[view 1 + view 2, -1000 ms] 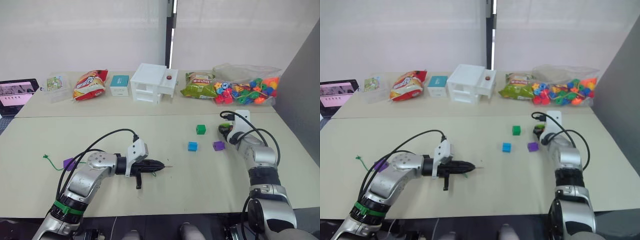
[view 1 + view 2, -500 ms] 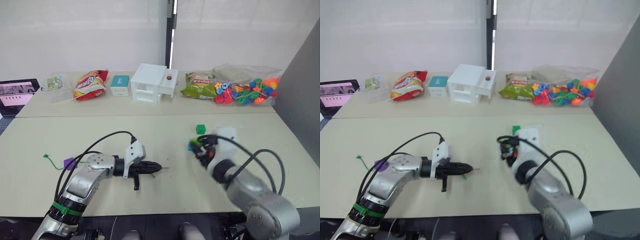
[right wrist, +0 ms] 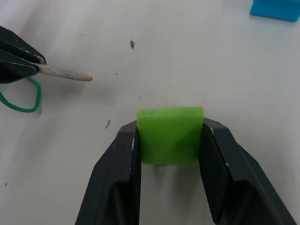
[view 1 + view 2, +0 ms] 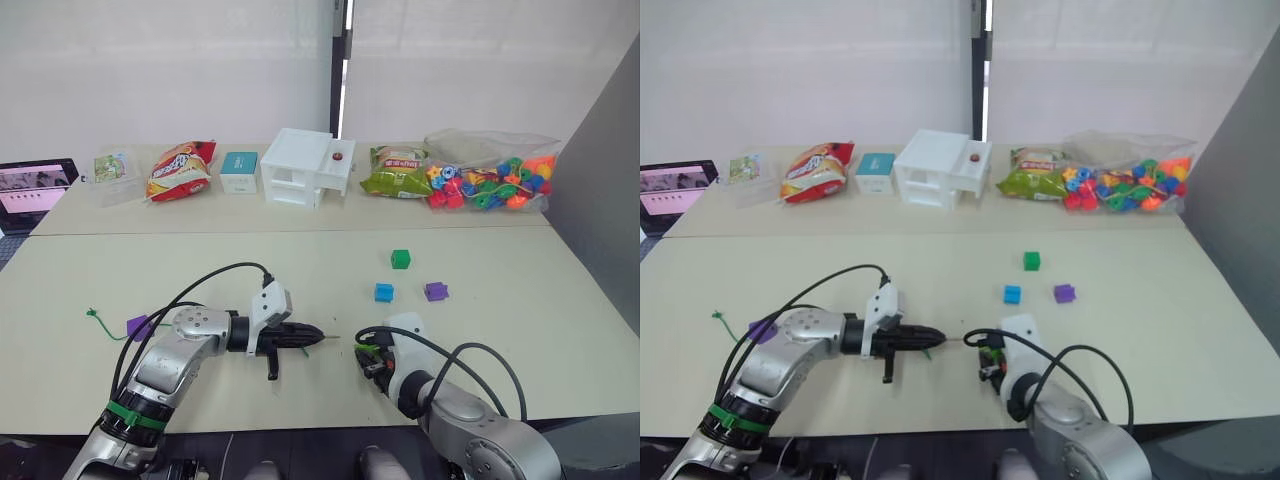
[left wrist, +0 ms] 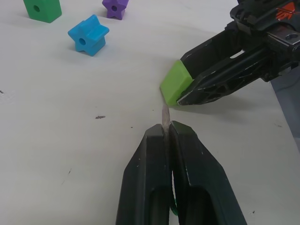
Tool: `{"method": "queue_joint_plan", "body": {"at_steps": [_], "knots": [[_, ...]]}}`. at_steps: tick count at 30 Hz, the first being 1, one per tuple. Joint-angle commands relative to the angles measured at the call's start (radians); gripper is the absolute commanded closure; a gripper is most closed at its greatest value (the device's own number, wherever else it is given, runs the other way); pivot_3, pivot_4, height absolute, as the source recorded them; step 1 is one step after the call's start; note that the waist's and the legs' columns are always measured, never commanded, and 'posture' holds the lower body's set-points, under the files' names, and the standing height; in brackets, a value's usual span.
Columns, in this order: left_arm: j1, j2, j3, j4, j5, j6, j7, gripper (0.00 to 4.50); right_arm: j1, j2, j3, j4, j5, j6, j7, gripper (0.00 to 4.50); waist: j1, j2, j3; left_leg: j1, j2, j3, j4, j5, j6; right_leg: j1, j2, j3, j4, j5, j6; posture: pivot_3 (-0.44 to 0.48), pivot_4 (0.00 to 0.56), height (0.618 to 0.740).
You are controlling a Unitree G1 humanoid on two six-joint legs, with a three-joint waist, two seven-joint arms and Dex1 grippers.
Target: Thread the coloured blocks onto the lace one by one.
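Lime wedge (image 3: 170, 134) pinched off the table, facing the lace's (image 3: 19, 100) grey tip (image 5: 165, 115), green cube (image 4: 401, 259), blue star (image 4: 384, 292), purple star (image 4: 435, 291) loose beyond, another purple block (image 4: 137, 327) on the lace's far end

Left gripper (image 4: 936, 339) points right over the near table (image 4: 1160, 330); right gripper (image 4: 987, 362) sits just right of it. Farther right lie a blue block (image 4: 1012, 294), purple block (image 4: 1064, 293) and green block (image 4: 1032, 261).
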Motion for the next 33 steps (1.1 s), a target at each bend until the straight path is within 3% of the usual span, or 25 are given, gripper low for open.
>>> {"method": "queue_joint_plan", "body": {"at_steps": [1,2,3,4,6,9,14,18,24,30,33], "knots": [[-0.001,0.009,0.018,-0.037,-0.009,-0.009,-0.002,4.5,0.009,-0.017,0.01,-0.001,-0.012,-0.046,0.022,2.86,-0.001,0.0,0.0,0.0,0.0,0.0,0.0,0.0,0.0,0.0,0.0,0.0,0.0,0.0,0.0,0.0,0.15,0.74],[0.0,0.01,0.02,-0.039,-0.01,-0.008,0.0,4.5,0.005,-0.022,-0.003,-0.018,-0.007,-0.052,0.031,2.23,-0.001,0.0,0.0,0.0,0.0,0.0,0.0,0.0,0.0,0.0,0.0,0.0,0.0,0.0,0.0,0.0,0.15,0.74],[0.002,0.011,0.021,-0.041,-0.01,-0.007,0.002,4.5,0.0,-0.035,-0.014,-0.036,0.0,-0.054,0.045,2.01,0.0,0.0,0.0,0.0,0.0,0.0,0.0,0.0,0.0,0.0,0.0,0.0,0.0,0.0,0.0,0.0,0.15,0.74],[0.003,0.012,0.024,-0.042,-0.011,-0.006,0.004,4.5,-0.009,-0.047,-0.03,-0.055,0.011,-0.048,0.061,1.51,0.001,0.0,0.0,-0.001,0.0,0.0,0.0,0.0,0.0,-0.001,0.0,0.0,0.0,0.0,0.0,0.0,0.15,0.74],[0.008,0.015,0.028,-0.048,-0.012,-0.003,0.008,4.5,-0.035,-0.086,-0.068,-0.09,0.041,-0.028,0.109,0.9,0.001,0.0,0.0,-0.001,0.0,0.0,0.0,0.0,0.0,0.0,0.0,0.0,0.0,0.0,0.0,0.0,0.15,0.74],[0.02,0.019,0.033,-0.065,-0.017,0.004,0.017,4.5,-0.102,-0.239,-0.137,-0.13,0.138,-0.017,0.285,0.01,0.001,0.0,0.0,-0.001,0.0,0.0,0.001,0.0,0.0,0.0,0.0,0.0,-0.001,0.0,0.0,0.0,0.15,0.74],[0.03,0.029,0.036,-0.085,-0.026,0.016,0.025,4.5,-0.186,-0.562,-0.13,0.001,0.222,-0.182,0.679,0.01,0.003,0.0,0.001,-0.001,0.0,0.0,0.0,0.0,0.0,0.001,0.0,0.0,-0.002,0.0,0.0,0.0,0.15,0.74],[0.041,0.049,0.046,-0.124,-0.041,0.04,0.023,4.5,-0.326,-0.74,0.093,0.298,0.026,-0.532,0.981,0.01,-0.004,-0.001,0.001,-0.001,0.0,0.002,0.0,0.0,0.0,0.004,0.0,0.0,-0.008,0.0,0.0,0.0,0.15,0.74],[0.066,0.08,0.062,-0.195,-0.065,0.089,0.026,4.5,-0.5,-0.708,0.246,0.679,-0.16,-0.945,1.215,0.01,0.002,-0.001,0.001,-0.002,0.0,0.002,0.001,0.0,0.0,0.001,0.0,0.0,-0.008,0.0,0.0,0.0,0.15,0.74],[0.083,0.091,0.064,-0.246,-0.08,0.124,0.042,4.5,-0.578,-0.651,0.267,0.896,-0.215,-1.11,1.345,0.01,0.008,-0.001,0.001,-0.005,0.0,0.002,0.002,0.0,0.0,0.0,-0.001,0.0,-0.008,0.001,0.001,0.0,0.15,0.74],[0.085,0.091,0.064,-0.261,-0.081,0.136,0.048,4.5,-0.592,-0.628,0.266,0.954,-0.235,-1.139,1.376,0.77,0.008,-0.001,0.001,-0.005,0.0,0.001,0.002,0.0,0.0,0.0,-0.001,0.0,-0.008,0.001,0.001,0.0,0.15,0.74]]}}
